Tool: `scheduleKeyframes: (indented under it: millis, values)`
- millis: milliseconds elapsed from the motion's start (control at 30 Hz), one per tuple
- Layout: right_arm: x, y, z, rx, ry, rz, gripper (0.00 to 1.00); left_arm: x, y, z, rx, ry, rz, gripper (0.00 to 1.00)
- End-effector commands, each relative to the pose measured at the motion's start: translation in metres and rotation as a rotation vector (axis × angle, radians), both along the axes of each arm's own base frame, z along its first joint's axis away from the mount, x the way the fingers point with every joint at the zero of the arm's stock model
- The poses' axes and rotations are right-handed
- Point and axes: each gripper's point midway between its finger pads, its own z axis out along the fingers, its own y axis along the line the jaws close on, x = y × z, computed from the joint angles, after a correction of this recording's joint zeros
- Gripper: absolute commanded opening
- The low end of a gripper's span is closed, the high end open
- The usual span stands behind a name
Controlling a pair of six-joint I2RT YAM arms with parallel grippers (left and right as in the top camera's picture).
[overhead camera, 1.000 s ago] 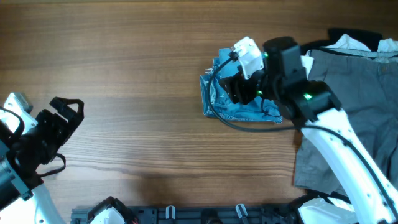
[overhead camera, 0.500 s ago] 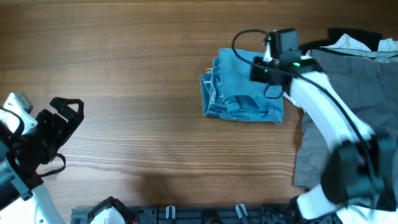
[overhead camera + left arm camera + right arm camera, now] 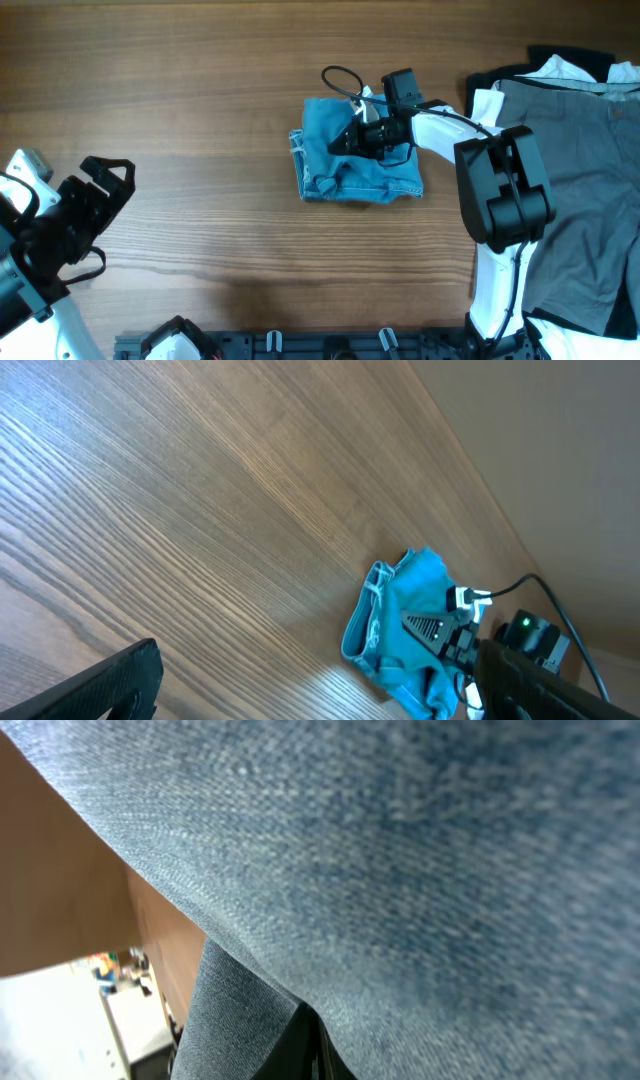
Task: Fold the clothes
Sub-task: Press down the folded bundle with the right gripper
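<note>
Right claw point(image 3: 340, 143) clamped tight on folded jeans point(image 3: 378, 176), the bundle directly beneath it.

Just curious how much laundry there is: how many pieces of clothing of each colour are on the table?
Blue jeans: 1
Grey trousers: 1
White garment: 1
Black garment: 1
Total: 4 that can be told apart.

Light-blue jeans point(image 3: 365, 180) lie in a crumpled folded bundle, left of spread grey trousers point(image 3: 590, 170).
</note>
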Motion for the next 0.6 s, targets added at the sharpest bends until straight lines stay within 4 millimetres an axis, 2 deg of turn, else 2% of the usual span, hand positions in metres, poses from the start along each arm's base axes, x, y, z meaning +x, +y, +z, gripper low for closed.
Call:
scheduleKeyframes:
  millis: [0,133,167,200,300,367,433,500,567]
  values:
    - [-0.028,0.004,0.011,-0.029,-0.047,0.088,0.04,0.001,0.000,0.005,0.024,-0.014,-0.019,1.00]
    - [-0.008,-0.002,0.088,-0.060,-0.302,0.059,0.04,0.001,0.000,0.005,0.024,-0.014,-0.019,1.00]
    - [0.000,-0.010,0.128,-0.101,-0.447,0.029,0.05,0.001,0.000,0.005,0.024,-0.014,-0.019,1.00]
    - [0.005,-0.017,0.150,-0.135,-0.523,-0.005,0.05,0.001,0.000,0.005,0.024,-0.014,-0.019,1.00]
    - [0.012,-0.042,0.205,-0.236,-0.712,-0.110,0.04,0.001,0.000,0.005,0.024,-0.014,-0.019,1.00]
    - [0.008,-0.056,0.234,-0.286,-0.808,-0.145,0.06,0.001,0.000,0.005,0.024,-0.014,-0.019,1.00]
    - [-0.001,-0.069,0.240,-0.345,-0.808,-0.167,0.07,0.001,0.000,0.005,0.024,-0.014,-0.019,1.00]
    - [-0.011,-0.080,0.222,-0.414,-0.733,-0.161,0.06,0.001,0.000,0.005,0.024,-0.014,-0.019,1.00]
    - [-0.019,-0.083,0.190,-0.454,-0.629,-0.128,0.04,0.001,0.000,0.005,0.024,-0.014,-0.019,1.00]
